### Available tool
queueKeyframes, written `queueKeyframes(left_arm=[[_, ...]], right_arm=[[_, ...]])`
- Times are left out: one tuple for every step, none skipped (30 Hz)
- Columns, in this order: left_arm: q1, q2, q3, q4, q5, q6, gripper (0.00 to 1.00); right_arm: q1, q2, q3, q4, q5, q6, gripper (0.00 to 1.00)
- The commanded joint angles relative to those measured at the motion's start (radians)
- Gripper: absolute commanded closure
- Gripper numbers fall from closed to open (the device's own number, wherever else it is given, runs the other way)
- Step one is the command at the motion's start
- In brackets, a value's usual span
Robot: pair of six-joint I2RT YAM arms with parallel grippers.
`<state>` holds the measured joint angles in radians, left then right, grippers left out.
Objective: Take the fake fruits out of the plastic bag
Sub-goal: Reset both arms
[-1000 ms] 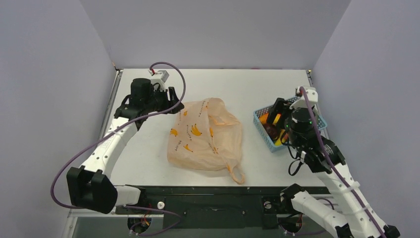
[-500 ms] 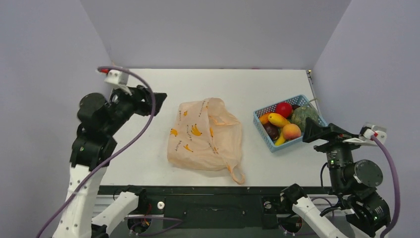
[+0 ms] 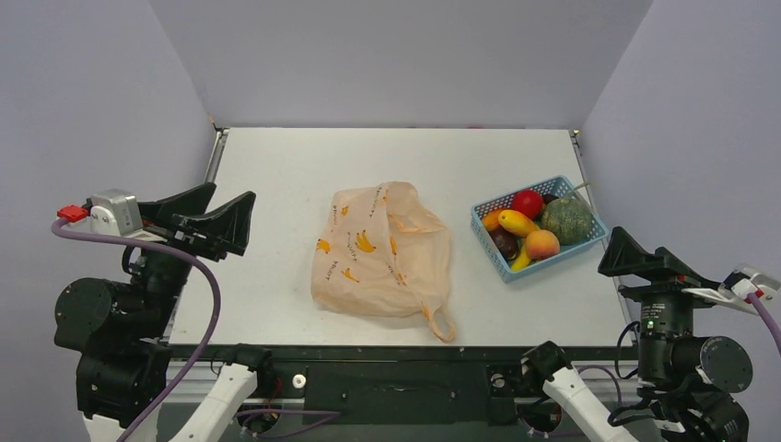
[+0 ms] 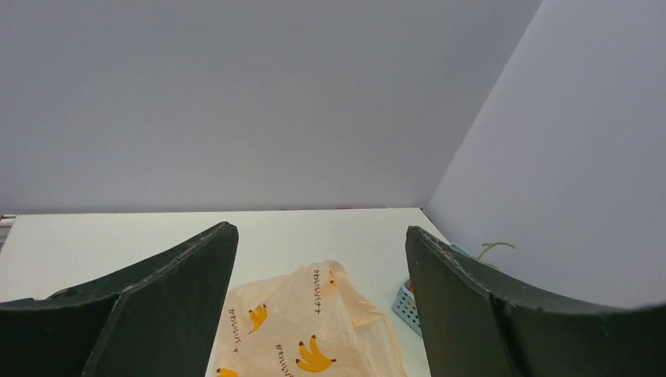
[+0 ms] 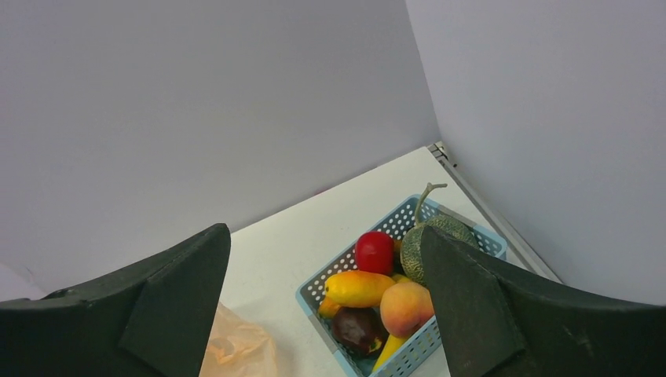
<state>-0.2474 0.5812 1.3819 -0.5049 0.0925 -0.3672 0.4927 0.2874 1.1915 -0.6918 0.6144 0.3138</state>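
Note:
The plastic bag lies crumpled and fairly flat mid-table, handle loop toward the near edge; the left wrist view also shows the bag. The fake fruits sit in a light blue basket at the right: red one, mango, peach, maroon one, green melon. My left gripper hangs open and empty off the table's left edge, well away from the bag. Raised at the near right, my right gripper is open and empty, short of the basket.
The right wrist view looks down on the basket with the red fruit, mango, peach and melon. Lavender walls close in the table on three sides. A metal rail runs along the left edge.
Both arms have risen, the left moving out to the left from beside the bag's far left corner, the right drawing back toward the near edge from above the basket. Both sets of jaws have widened.

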Motion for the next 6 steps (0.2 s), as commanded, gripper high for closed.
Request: queueKeyframes(left_arm=[[0.003,-0.021,-0.007,-0.003,-0.077,-0.028,0.23],[0.003,-0.021,-0.003,-0.005,-0.079,-0.032,0.23],[0.003,-0.019,-0.001,-0.006,-0.080,-0.035,0.23],[0.003,-0.017,0.001,-0.007,-0.078,-0.042,0.23],[0.003,-0.014,0.001,-0.007,-0.074,-0.046,0.23],[0.003,-0.012,0.001,-0.007,-0.072,-0.051,0.23]], right_arm=[[0.004,-0.014,0.020,0.000,0.053,-0.004,0.14],[0.005,-0.017,0.013,0.002,0.058,-0.001,0.14],[0.004,-0.017,0.011,0.002,0.067,0.007,0.13],[0.004,-0.015,0.008,0.000,0.072,0.010,0.13],[0.004,-0.012,0.006,-0.005,0.087,0.019,0.13],[0.005,-0.010,0.003,-0.005,0.092,0.022,0.13]])
